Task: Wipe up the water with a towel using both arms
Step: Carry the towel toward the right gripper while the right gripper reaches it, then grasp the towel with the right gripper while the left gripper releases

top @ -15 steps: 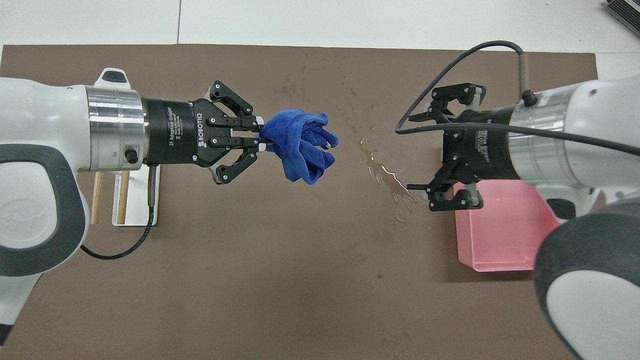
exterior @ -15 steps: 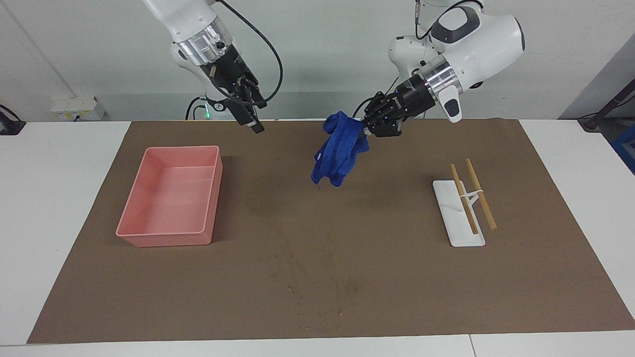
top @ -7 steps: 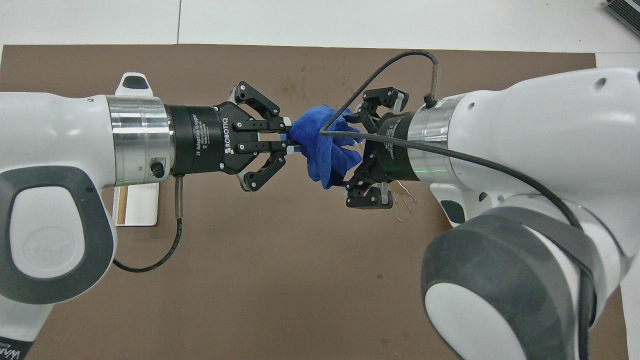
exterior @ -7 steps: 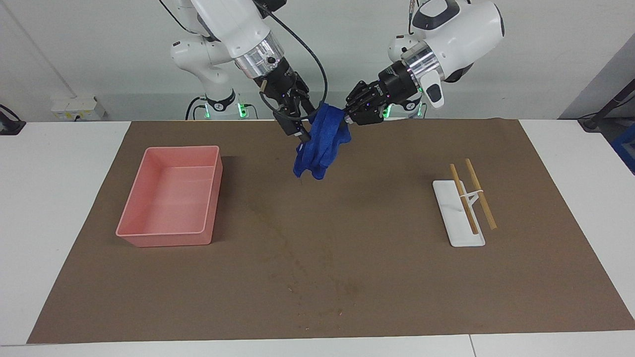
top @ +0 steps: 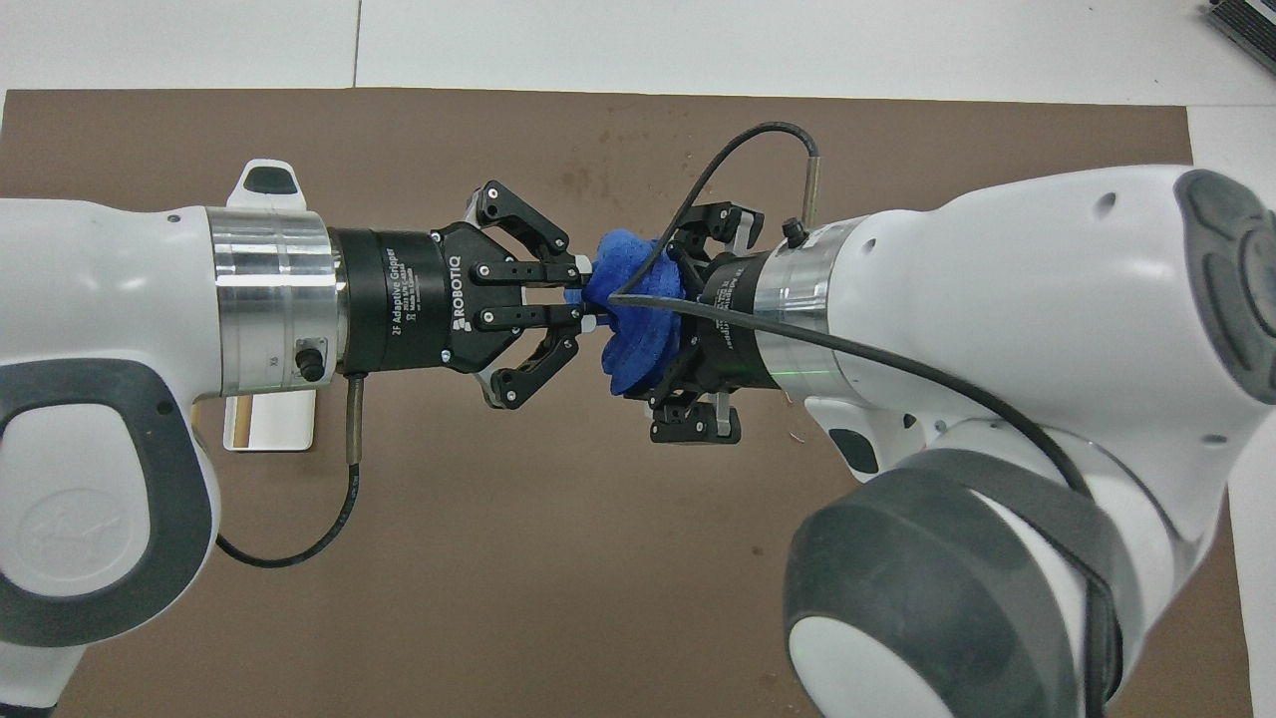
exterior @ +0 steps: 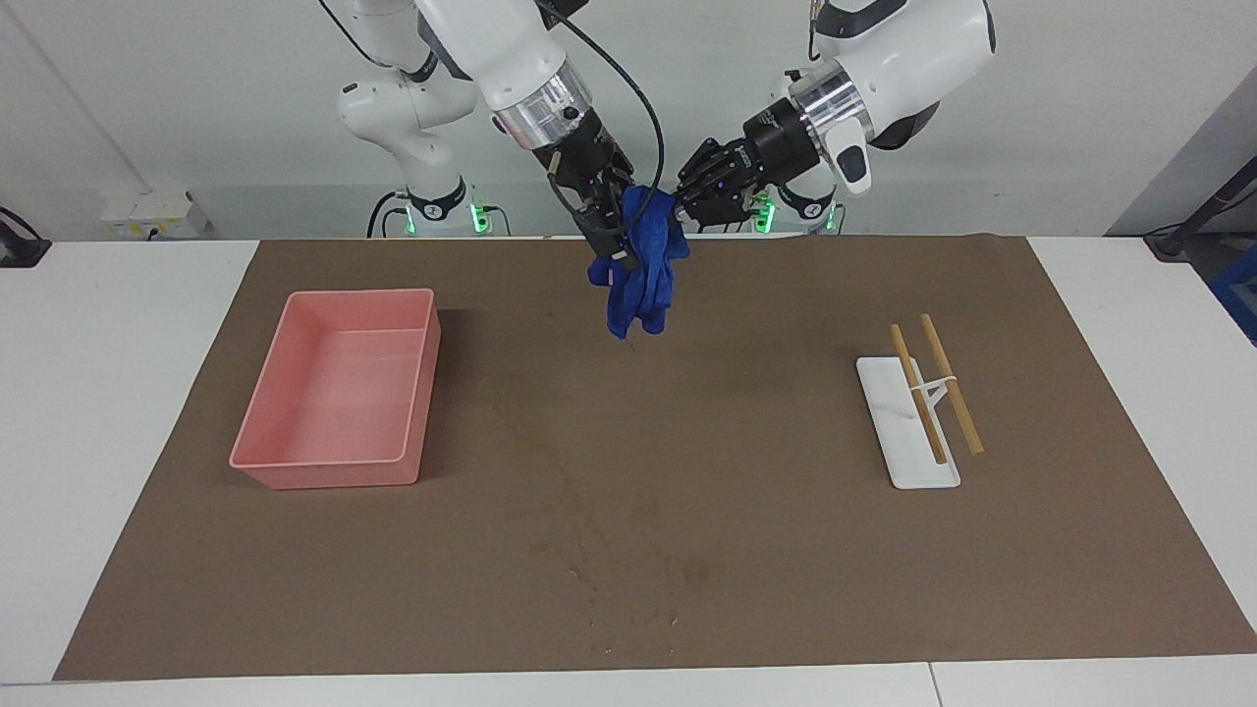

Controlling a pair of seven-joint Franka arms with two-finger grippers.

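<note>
Two arms: both glossy white jointed arms are raised over the brown mat (exterior: 687, 511) on the white desk (exterior: 118, 393), their black end effectors meeting tip to tip in the air.
Left end effector (exterior: 680, 208) (top: 583, 303): fingertips pressed together on an upper edge of the small deep-blue wrinkly cloth towel (exterior: 638, 270) (top: 636, 314), outer links splayed to the sides.
Right end effector (exterior: 619, 241) (top: 688, 324): fingers spread wide, set around the bunched towel from the side facing the left end effector; whether they touch the cloth I cannot tell.
Towel: hangs in a crumpled bundle from the left end effector, between the two end effectors, clear of the mat.
Pink rectangular plastic bin (exterior: 339, 388): on the mat, well below and off to the right arm's side of the right end effector.
White flat holder (exterior: 903, 422) (top: 269, 431): on the mat toward the left arm's end, below the left end effector's arm, carrying two tan wooden sticks (exterior: 938, 388).
</note>
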